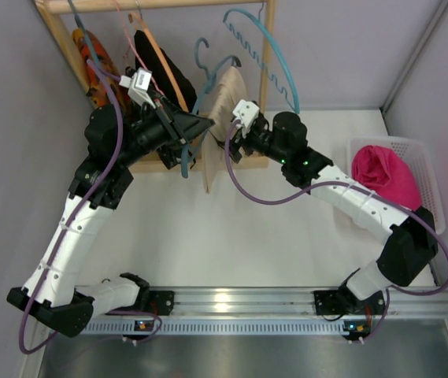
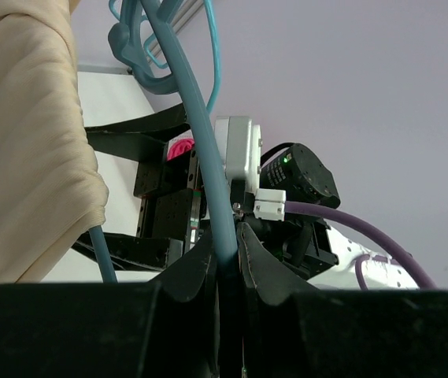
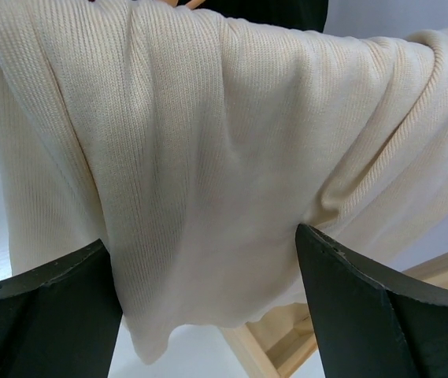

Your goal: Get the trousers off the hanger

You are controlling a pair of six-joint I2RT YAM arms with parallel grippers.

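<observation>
From above, the left hand (image 1: 200, 126) reaches over to the rack (image 1: 66, 47) at the far left of the table (image 1: 208, 236) and is clamped on the teal hanger (image 1: 205, 79). By my reading, this steadies the hanger so it cannot swing while the cloth is pulled. The cream trousers (image 1: 222, 118) are draped over that hanger, just right of the left hand. The right hand (image 1: 230, 142) faces them from the right, close by; contact cannot be told here. Far right stands a basket (image 1: 432, 169) holding a pink cloth (image 1: 381, 169), perhaps where garments go.

At the left wrist, the left hand (image 2: 225, 256) has its fingers pressed tight on the hanger's (image 2: 196, 102) teal bar. The trousers (image 2: 27, 134) hang to the left of the grip, apart from the fingers.

At the right wrist, the right hand (image 3: 208, 307) is spread wide and holds nothing. The trousers (image 3: 208, 157) fill the view ahead. Their lower fold hangs between the two fingers (image 3: 46, 307) but is not pinched. A bit of the rack (image 3: 275, 350) shows below. The wide spread looks set to close on the fold and draw it off.
</observation>
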